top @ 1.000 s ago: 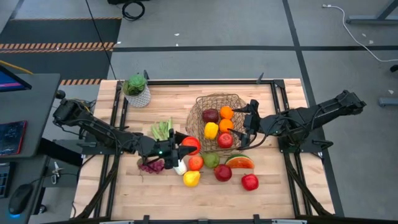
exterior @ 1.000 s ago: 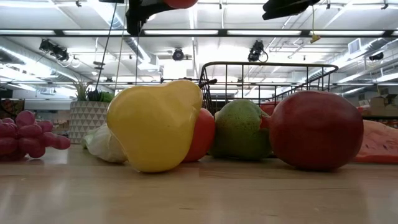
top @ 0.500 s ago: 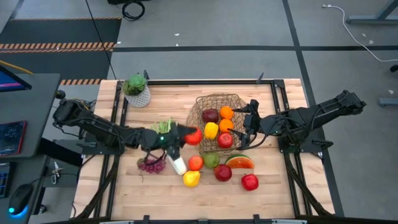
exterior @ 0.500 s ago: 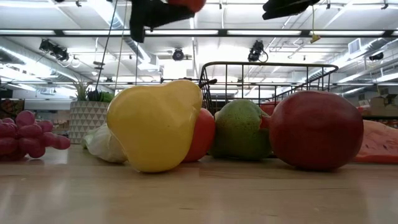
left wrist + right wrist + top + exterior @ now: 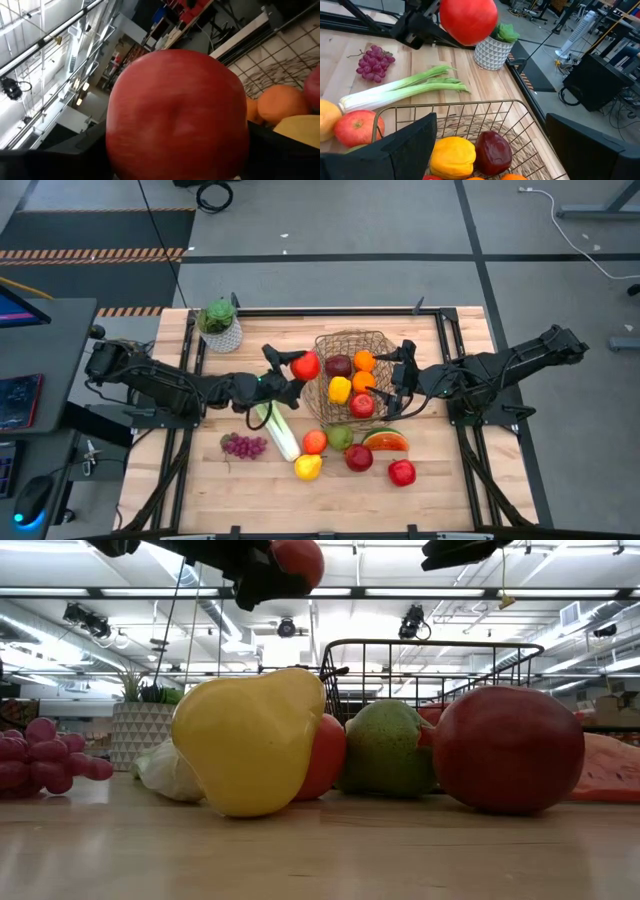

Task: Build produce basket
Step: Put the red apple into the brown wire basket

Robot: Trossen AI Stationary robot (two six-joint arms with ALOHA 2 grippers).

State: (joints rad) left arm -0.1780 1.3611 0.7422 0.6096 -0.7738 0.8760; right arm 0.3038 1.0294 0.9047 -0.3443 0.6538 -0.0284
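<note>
1. The left gripper (image 5: 296, 367) is grasping a red apple (image 5: 306, 365) in the air, just beside the basket (image 5: 349, 340) rim, above the table (image 5: 440, 480).
2. The right gripper (image 5: 398, 383) is hovering over the basket's other edge, jaws spread and holding nothing.
3. The basket is holding a dark apple (image 5: 338, 365), oranges (image 5: 364, 361), a yellow pepper (image 5: 340, 389) and another apple (image 5: 362, 405); the leek (image 5: 276, 431), grapes (image 5: 243, 445), yellow pear and watermelon slice (image 5: 385, 441) are lying on the table.

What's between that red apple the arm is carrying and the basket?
Nothing visible. The left gripper holds the red apple in the air just beside the basket rim, and the gap is bare. The right gripper waits open over the basket's other side.
</note>
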